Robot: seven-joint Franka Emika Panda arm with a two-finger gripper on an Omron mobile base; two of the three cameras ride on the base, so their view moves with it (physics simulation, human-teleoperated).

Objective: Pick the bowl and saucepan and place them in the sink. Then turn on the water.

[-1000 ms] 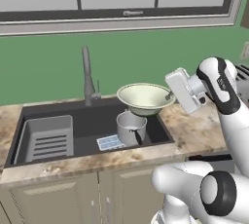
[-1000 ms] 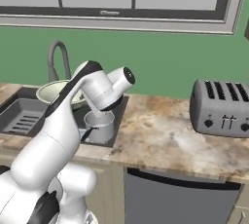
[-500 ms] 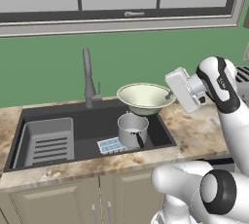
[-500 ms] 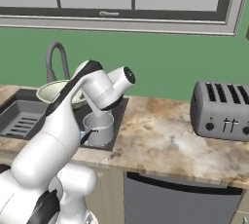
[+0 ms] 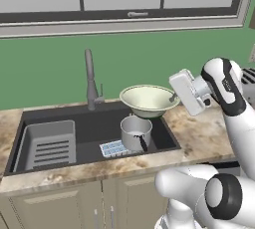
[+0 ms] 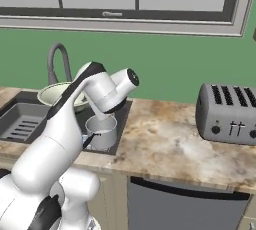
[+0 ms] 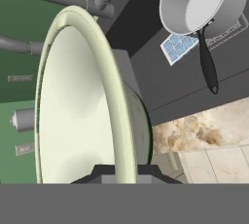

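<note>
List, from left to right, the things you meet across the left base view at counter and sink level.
ribbed tray insert → faucet → white ice cube tray with blue cubes → saucepan → gripper, shut on the bowl rim.

The bowl (image 5: 149, 100) has stayed at the same height over the sink (image 5: 89, 123) with the hand (image 5: 175, 96)

The saucepan (image 5: 136, 132) stands at the right end of the sink (image 5: 94, 133), beyond the raised bowl (image 5: 149, 99), not under it. The faucet (image 5: 90, 79) rises at the back rim. Left of the saucepan, the dark floor and the ribbed tray (image 5: 47, 143) lie open.
</note>
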